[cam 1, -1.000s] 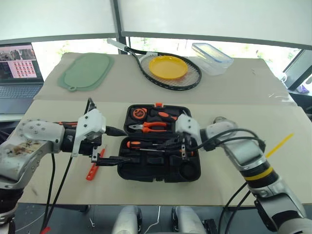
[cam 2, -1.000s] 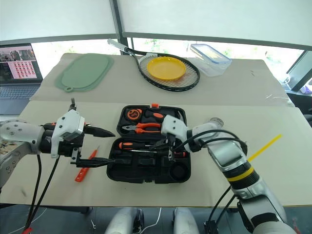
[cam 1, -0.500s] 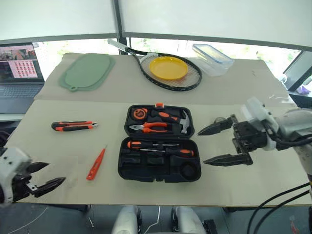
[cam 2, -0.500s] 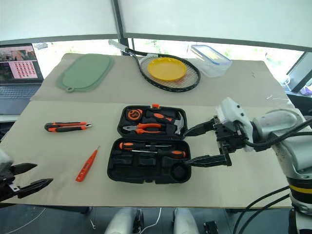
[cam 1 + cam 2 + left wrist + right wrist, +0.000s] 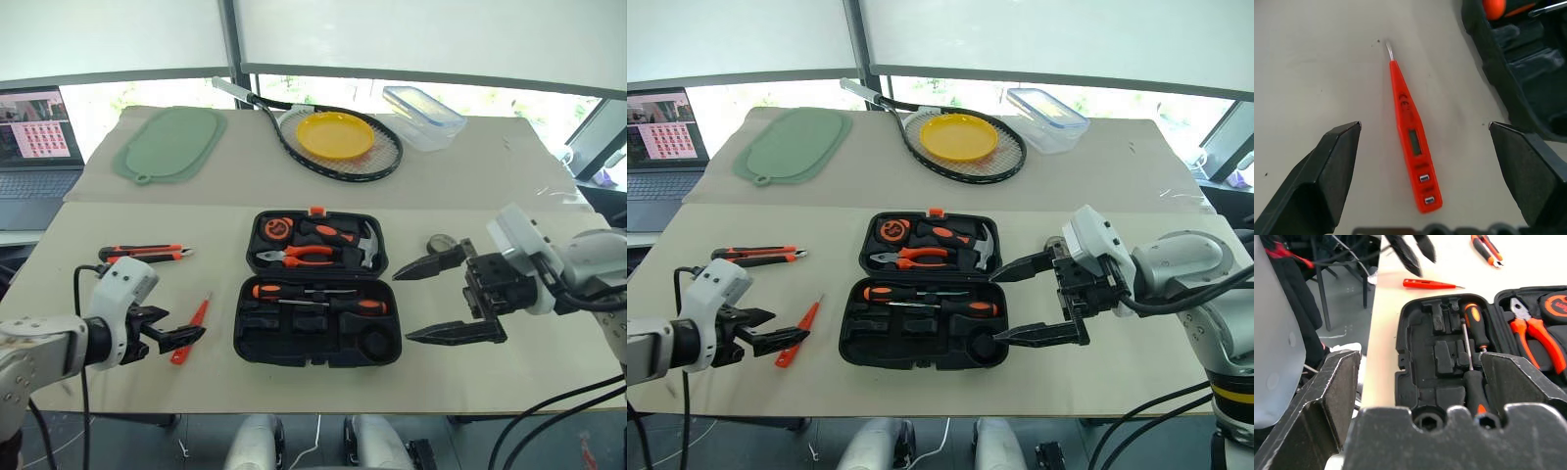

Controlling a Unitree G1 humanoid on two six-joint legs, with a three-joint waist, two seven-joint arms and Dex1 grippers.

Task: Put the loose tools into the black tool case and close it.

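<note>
My left hand (image 5: pixel 1425 147) hangs open right over the tester pen (image 5: pixel 1410 137), holding nothing. The pen lies flat on the counter (image 5: pixel 127 294) just beside the left edge of the open black tool case (image 5: pixel 315 323); its long axis runs between my two fingers (image 5: pixel 1327 171), metal tip pointing away from me, so I judge a straight drop and close would catch the body across its width. The utility knife (image 5: pixel 147 254) lies further back on the counter, lengthwise side to side. My right hand (image 5: pixel 446 299) is also wide open and empty, just right of the case, well apart from the pen, so left is nearer. Two screwdrivers (image 5: pixel 318 297) already sit in the case's front half.
</note>
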